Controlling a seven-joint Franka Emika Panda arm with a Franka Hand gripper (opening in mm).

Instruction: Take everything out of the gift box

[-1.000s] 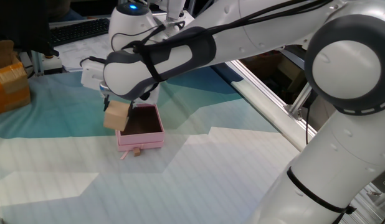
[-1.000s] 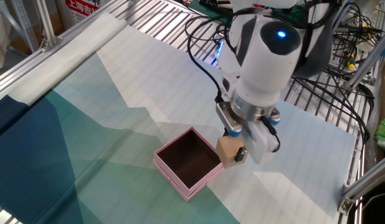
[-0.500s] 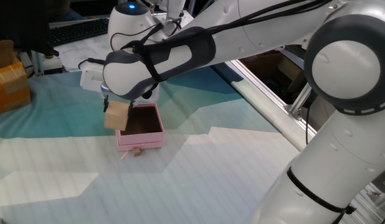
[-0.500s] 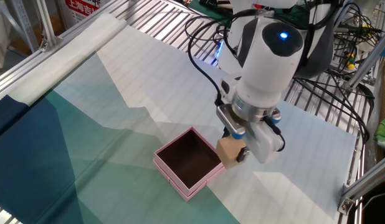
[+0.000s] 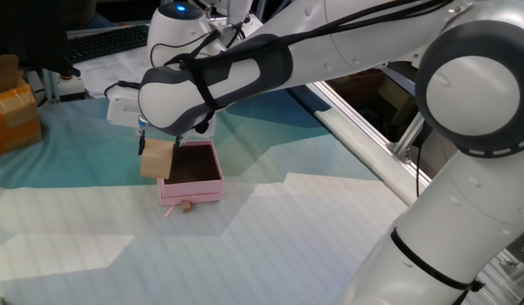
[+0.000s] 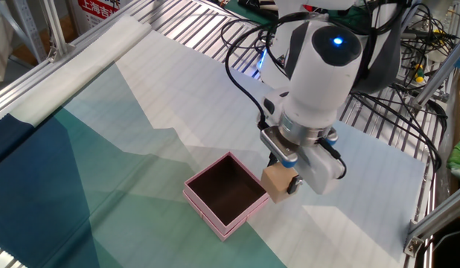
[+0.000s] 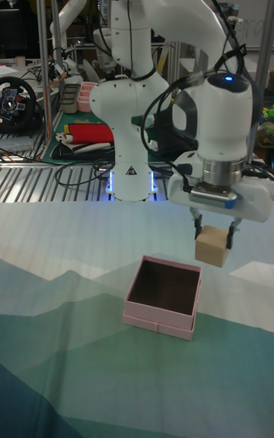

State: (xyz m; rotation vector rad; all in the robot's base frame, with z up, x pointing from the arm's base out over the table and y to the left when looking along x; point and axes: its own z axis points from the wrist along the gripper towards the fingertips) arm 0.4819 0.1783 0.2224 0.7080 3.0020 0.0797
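The cube [image 7: 212, 247], judged light, stiff and safely pinched on two flat opposite faces, is held clamped in the gripper [image 7: 213, 236] just beside the box [image 7: 162, 296]

One fixed view looks from close beside the arm, low and oblique, across the table [image 5: 313, 246]. The other fixed view looks down steeply from the opposite side, toward the arm. The tall fixed view looks down at an angle from above the table's far edge, facing the robot base [image 7: 131, 149] head-on. All three share the gift box [image 5: 192, 174] [image 6: 224, 196] [image 7: 162, 297].
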